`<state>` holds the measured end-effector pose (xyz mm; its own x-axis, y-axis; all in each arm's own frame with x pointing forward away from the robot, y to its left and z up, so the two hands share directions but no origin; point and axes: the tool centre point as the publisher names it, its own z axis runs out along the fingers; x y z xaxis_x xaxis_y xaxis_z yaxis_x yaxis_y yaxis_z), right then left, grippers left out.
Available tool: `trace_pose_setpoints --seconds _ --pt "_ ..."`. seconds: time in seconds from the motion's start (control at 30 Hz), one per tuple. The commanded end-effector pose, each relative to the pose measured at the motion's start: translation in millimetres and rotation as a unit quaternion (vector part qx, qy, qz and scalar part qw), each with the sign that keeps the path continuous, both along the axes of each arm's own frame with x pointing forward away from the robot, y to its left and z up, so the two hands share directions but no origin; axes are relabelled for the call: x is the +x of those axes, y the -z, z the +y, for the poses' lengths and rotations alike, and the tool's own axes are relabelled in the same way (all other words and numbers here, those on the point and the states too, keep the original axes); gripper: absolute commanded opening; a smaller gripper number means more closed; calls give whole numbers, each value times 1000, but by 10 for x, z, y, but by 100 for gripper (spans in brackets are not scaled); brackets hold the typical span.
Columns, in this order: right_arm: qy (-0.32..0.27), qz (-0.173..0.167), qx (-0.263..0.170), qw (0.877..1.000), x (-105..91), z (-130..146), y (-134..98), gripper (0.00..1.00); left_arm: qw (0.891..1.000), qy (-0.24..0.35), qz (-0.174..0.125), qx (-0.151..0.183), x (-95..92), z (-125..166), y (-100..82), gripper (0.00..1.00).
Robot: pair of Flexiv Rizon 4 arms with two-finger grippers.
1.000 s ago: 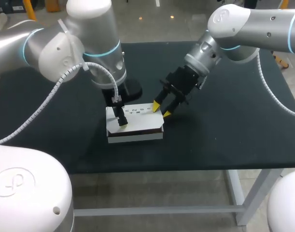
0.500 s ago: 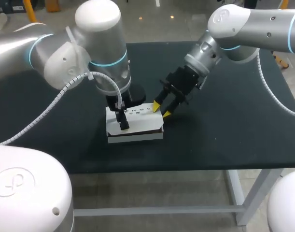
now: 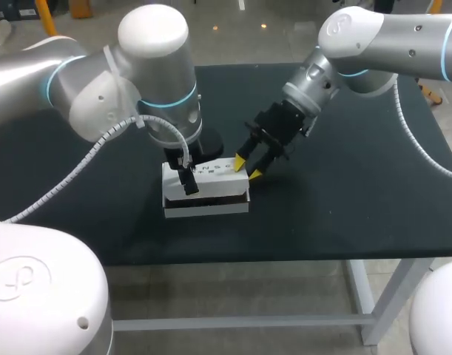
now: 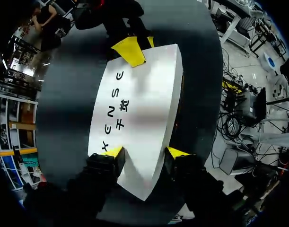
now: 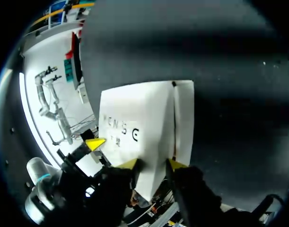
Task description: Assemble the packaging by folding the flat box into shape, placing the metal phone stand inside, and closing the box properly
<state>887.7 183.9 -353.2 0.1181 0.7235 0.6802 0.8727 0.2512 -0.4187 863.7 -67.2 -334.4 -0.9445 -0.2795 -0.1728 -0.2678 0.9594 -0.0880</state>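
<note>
The white box [image 3: 211, 194] with black letters on its lid lies mid-table, with a dark gap under the lid's front edge. My left gripper [image 3: 186, 180] comes down over its left end. In the left wrist view the gripper [image 4: 145, 152] straddles the lid's front edge, with one yellow tip over the lid's top and the other just past the edge. My right gripper [image 3: 247, 166] is at the box's right end. In the right wrist view that gripper [image 5: 152, 164] has the end of the box [image 5: 144, 123] between its tips. One right fingertip [image 4: 130, 51] rests on the lid. The phone stand is hidden.
The black table [image 3: 344, 200] is bare around the box, with open room on its right half and along the front edge. My two arms crowd the space just above and behind the box.
My left arm has swung slightly right and turned over the box's left end. The lid's front edge has risen, and the dark gap under it is wider. The right arm has kept still.
</note>
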Motion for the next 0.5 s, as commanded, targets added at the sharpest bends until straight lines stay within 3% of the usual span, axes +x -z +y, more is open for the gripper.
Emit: trace_pose_setpoints --seconds 0.03,0.37,0.5 --pt "-2 1 1 1000 0 6 4 41 1000 -10 -9 9 12 -21 15 46" --pt "-2 1 1 1000 0 6 4 40 1000 -15 -9 13 30 -48 44 30" --pt "-2 1 1 1000 0 6 4 40 999 -12 -15 25 6 -68 70 31"
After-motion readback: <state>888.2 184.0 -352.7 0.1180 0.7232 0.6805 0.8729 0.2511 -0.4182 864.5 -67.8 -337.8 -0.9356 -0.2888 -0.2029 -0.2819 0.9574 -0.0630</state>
